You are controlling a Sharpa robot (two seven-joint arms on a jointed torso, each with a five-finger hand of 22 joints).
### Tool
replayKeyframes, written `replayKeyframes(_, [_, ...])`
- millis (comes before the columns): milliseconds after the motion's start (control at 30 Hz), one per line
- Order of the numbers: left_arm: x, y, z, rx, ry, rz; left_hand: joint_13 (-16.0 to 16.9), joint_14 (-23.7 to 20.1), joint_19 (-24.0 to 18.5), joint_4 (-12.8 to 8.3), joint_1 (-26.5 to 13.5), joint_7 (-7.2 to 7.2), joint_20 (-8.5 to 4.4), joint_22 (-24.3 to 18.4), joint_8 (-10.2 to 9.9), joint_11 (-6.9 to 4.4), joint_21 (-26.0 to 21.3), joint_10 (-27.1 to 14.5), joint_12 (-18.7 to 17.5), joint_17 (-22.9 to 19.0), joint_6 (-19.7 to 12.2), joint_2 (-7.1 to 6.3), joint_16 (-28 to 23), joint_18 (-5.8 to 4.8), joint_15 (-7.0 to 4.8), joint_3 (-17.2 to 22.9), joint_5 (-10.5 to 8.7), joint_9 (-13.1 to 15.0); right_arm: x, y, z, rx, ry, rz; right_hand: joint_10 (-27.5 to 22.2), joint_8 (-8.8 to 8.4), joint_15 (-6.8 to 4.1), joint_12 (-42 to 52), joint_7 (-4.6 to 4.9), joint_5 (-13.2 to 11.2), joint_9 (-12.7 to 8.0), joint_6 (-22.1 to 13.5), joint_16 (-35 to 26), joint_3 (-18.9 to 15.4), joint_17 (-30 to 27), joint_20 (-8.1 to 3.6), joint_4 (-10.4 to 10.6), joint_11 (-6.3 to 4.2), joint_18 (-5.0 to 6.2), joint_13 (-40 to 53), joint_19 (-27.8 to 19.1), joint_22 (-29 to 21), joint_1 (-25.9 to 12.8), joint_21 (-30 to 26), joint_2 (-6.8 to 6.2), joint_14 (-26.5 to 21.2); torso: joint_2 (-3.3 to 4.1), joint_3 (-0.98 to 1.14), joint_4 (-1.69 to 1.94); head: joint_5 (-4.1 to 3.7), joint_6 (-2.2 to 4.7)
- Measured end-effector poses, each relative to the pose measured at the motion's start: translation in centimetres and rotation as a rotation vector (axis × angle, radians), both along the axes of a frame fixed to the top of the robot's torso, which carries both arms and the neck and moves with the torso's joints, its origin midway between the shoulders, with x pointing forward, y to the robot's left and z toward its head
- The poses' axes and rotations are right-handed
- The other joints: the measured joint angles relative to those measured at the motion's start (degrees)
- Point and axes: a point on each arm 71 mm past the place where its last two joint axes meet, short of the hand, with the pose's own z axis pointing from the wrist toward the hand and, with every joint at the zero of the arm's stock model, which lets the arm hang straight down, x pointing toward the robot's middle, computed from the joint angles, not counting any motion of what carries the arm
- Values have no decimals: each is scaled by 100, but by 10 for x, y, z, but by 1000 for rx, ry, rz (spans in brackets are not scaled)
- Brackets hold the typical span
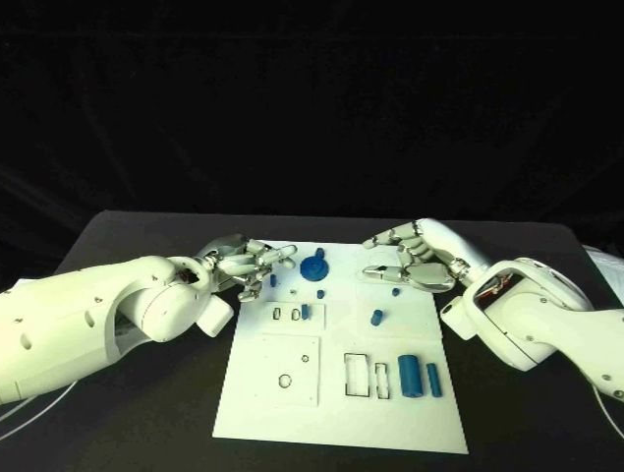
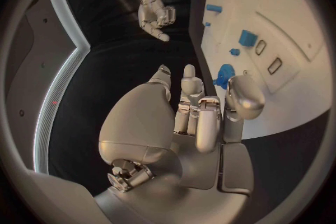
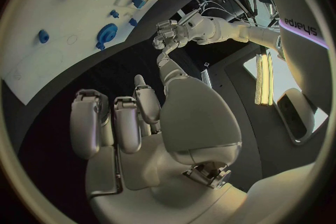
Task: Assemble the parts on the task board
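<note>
Now the left hand (image 1: 244, 262) hovers empty, fingers loosely spread, over the far left corner of the task board (image 1: 262, 413), with the round blue gear (image 1: 313, 267) just beside its fingertips toward the board's middle. The right hand (image 1: 414, 258), likewise empty and spread, sits farther from the gear, which lies flat with no clear long axis

Empty robot hand (image 3: 150, 129) beside task board (image 3: 63, 39)
</note>
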Motion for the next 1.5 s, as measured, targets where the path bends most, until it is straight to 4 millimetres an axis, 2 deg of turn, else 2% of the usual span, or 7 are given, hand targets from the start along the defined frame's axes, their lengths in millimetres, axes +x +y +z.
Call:
replayKeyframes(67, [0,-2,0,102,10,-38,295,0,59,128,-17,-58,-59,314,344,-73,225,144,269,0,-19,17,17,-97,-56,-128,0,298,2,-6,0,24,14,-15,0,0,0,-16,0,23,0,0,-3,0,0,0,0,0,0,0,0,-5,0,0,0,0,-10,19,-26,36,-7])
replayKeyframes(200, [4,-8,5,307,11,-93,633,3,120,162,-119,-172,-120,694,942,-142,491,350,557,0,-241,87,17,-96,-134,-392,0,928,7,-18,0,61,35,-51,0,0,0,-33,0,55,0,0,-6,-15,0,0,-15,0,0,1,0,-27,22,0,22,0,-25,41,-55,86,-33])
replayKeyframes(300, [8,-11,8,401,6,-108,838,3,191,181,-189,-208,-147,900,1185,-178,622,469,721,-1,-318,142,17,-182,-134,-536,0,1210,10,-22,0,75,41,-68,0,0,0,-33,0,57,4,0,-6,-15,-1,0,-15,0,0,1,0,-28,22,0,22,0,-34,51,-63,105,-46])
replayKeyframes(433, [13,-19,12,526,1,-128,998,2,242,201,-358,-232,-157,1081,1363,-191,712,544,836,-1,-381,170,17,-182,-174,-730,0,1457,15,-28,-1,87,46,-92,-20,0,0,-60,21,56,5,21,-30,-15,-1,0,-15,-20,0,1,0,-45,22,0,22,0,-43,59,-64,116,-61])
replayKeyframes(933, [31,-46,15,760,-8,-168,1132,2,336,209,-446,-260,-186,1343,1470,-230,863,623,926,-2,-449,187,17,-193,-174,-908,1,1681,23,-37,-4,106,56,-141,-20,0,-1,-60,2,110,9,40,-29,-31,-1,0,1,-20,0,2,0,-56,-10,-22,54,0,-40,47,-76,119,-103])
replayKeyframes(1033, [33,-50,14,785,-11,-179,1132,12,344,200,-469,-260,-178,1352,1470,-230,863,623,926,-2,-449,210,17,-270,-184,-917,1,1692,24,-37,-4,108,55,-145,-20,0,-1,-60,2,194,9,40,-51,-66,-1,0,15,-20,0,2,0,-61,-34,-22,78,0,-40,44,-78,116,-124])
replayKeyframes(1500, [33,-66,10,897,-22,-255,1153,22,364,210,-530,-260,-198,1406,1470,-230,892,623,926,-3,-489,271,17,-269,-194,-974,1,1749,27,-36,-5,114,46,-162,-20,0,-1,-60,2,265,13,40,-51,-95,3,0,32,-20,0,2,0,-70,-33,-22,77,0,-36,44,-79,128,-142])
